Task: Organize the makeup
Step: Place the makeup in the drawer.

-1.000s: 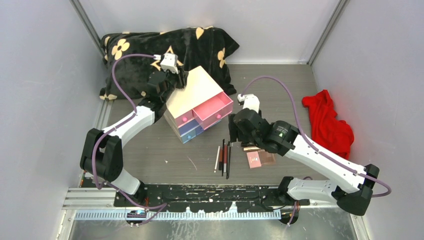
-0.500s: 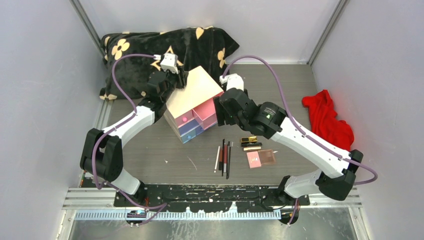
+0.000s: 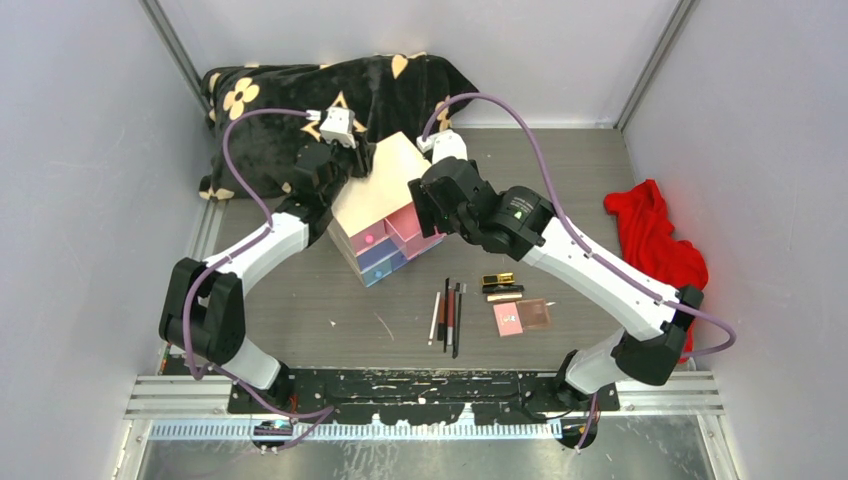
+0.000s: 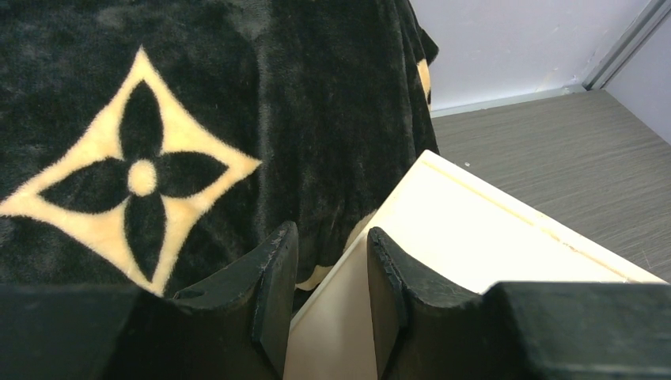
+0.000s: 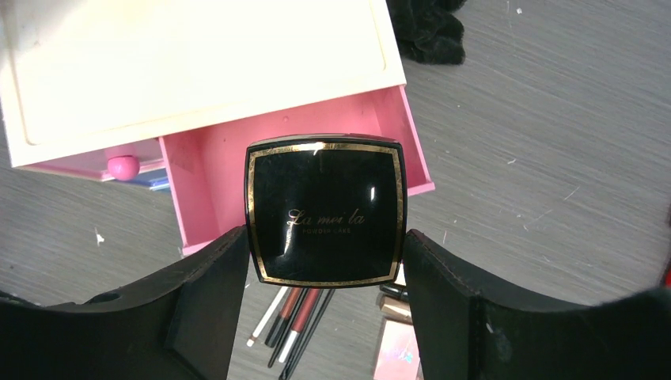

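- Grey table (image 3: 300,310), white walls; pencils (image 3: 448,315) lie loose toward the near edge.
- Right gripper (image 5: 324,237) clamps the compact (image 5: 326,210) by its sides, lid facing the wrist camera, over the open pink drawer (image 5: 207,178).
- Judgement: release path is straight down; drawer walls leave little margin.
- Left gripper (image 4: 328,261): jaws narrow at the box (image 4: 475,237) rear edge; grip cannot be confirmed.

Top view high, facing down on whole table (image 3: 300,320), both wrist views close, sharing cream box (image 5: 198,63)
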`<action>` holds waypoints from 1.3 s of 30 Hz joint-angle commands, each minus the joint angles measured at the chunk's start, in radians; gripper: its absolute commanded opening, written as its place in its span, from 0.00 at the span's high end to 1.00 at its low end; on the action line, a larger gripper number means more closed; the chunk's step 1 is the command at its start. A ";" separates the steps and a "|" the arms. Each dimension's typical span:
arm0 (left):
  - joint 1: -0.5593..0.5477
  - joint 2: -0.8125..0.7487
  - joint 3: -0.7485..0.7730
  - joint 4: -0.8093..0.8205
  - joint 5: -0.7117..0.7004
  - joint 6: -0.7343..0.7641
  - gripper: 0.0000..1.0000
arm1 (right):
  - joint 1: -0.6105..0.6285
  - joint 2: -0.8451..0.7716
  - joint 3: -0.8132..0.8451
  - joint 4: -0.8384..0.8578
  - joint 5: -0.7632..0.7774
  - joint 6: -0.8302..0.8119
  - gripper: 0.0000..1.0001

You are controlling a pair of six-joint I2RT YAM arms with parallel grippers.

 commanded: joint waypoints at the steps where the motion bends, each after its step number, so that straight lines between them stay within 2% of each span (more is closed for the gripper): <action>1: 0.001 0.091 -0.125 -0.395 -0.001 -0.070 0.61 | -0.030 0.002 -0.062 0.168 -0.003 -0.063 0.99; 5: 0.001 0.086 -0.128 -0.396 -0.004 -0.069 0.61 | -0.061 -0.004 -0.145 0.282 -0.052 -0.090 0.99; 13: 0.001 0.097 -0.124 -0.393 0.003 -0.070 0.61 | -0.092 0.017 -0.153 0.350 -0.090 -0.119 0.99; 23: 0.001 0.103 -0.122 -0.392 0.001 -0.071 0.61 | -0.115 0.069 -0.106 0.323 -0.129 -0.118 0.99; 34: 0.001 0.100 -0.119 -0.394 -0.004 -0.068 0.61 | -0.127 0.178 0.025 0.285 -0.170 -0.124 0.98; 39: 0.002 0.098 -0.121 -0.395 -0.004 -0.068 0.61 | -0.127 0.184 0.014 0.281 -0.169 -0.118 0.96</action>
